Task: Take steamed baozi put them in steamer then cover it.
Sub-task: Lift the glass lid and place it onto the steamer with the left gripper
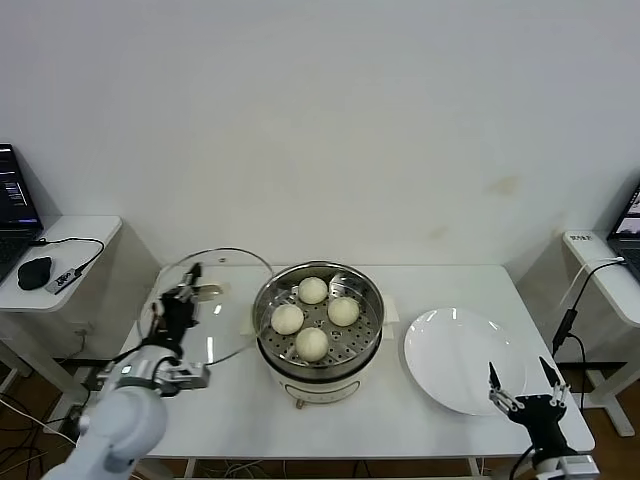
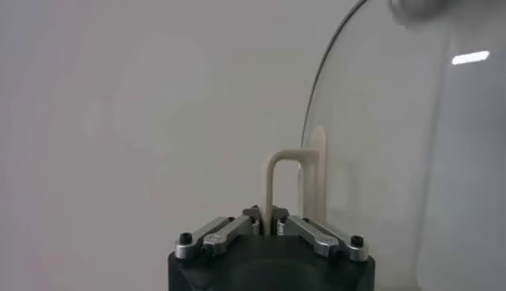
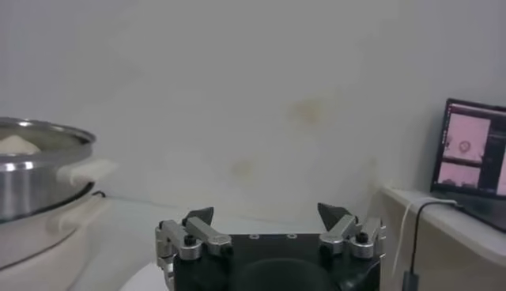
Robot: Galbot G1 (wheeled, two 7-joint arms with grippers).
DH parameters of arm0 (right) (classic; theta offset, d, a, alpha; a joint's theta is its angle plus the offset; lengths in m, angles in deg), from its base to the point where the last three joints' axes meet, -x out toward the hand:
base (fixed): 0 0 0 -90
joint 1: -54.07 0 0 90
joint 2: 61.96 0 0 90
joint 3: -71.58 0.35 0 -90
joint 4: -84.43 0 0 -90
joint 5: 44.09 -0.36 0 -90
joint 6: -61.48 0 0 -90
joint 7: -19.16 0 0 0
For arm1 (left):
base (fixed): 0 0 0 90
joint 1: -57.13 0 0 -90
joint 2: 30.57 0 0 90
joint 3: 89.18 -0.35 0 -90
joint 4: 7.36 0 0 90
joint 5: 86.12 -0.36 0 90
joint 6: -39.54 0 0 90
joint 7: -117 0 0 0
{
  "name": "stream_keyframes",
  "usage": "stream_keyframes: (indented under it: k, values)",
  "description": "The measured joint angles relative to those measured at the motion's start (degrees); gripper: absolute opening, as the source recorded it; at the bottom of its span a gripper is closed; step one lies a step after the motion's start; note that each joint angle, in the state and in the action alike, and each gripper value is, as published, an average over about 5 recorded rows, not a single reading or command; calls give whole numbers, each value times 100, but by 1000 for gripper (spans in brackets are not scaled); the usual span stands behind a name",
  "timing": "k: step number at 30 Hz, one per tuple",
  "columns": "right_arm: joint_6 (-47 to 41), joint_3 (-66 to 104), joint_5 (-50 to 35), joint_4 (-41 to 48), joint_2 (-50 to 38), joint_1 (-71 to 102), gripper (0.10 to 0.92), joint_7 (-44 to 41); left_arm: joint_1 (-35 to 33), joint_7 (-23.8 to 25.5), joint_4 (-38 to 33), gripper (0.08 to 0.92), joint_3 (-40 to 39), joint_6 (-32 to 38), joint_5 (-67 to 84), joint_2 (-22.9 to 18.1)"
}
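The steamer [image 1: 318,352] stands mid-table, its steel pot on a white base; its rim also shows in the right wrist view [image 3: 35,170]. Several cream-white baozi [image 1: 313,290] lie on its perforated tray. My left gripper [image 1: 183,305] is shut on the cream handle [image 2: 278,178] of the clear glass cover [image 1: 235,290]. It holds the cover tilted on edge, off the table, just left of the steamer. The glass fills one side of the left wrist view [image 2: 395,142]. My right gripper [image 1: 525,385] is open and empty at the front right, near the plate.
An empty white plate [image 1: 462,360] lies right of the steamer. Side tables carry a laptop [image 1: 15,200] and mouse [image 1: 35,271] at left, and a laptop [image 3: 473,150] with cables at right. A white wall stands close behind.
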Motion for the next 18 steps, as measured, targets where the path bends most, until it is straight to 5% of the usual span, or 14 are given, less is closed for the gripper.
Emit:
stream_keyframes:
  k: [18]
  values:
    - [78, -269, 927, 7, 228, -45, 823, 101, 1165, 1240, 192, 147, -1794, -954, -1793, -1248]
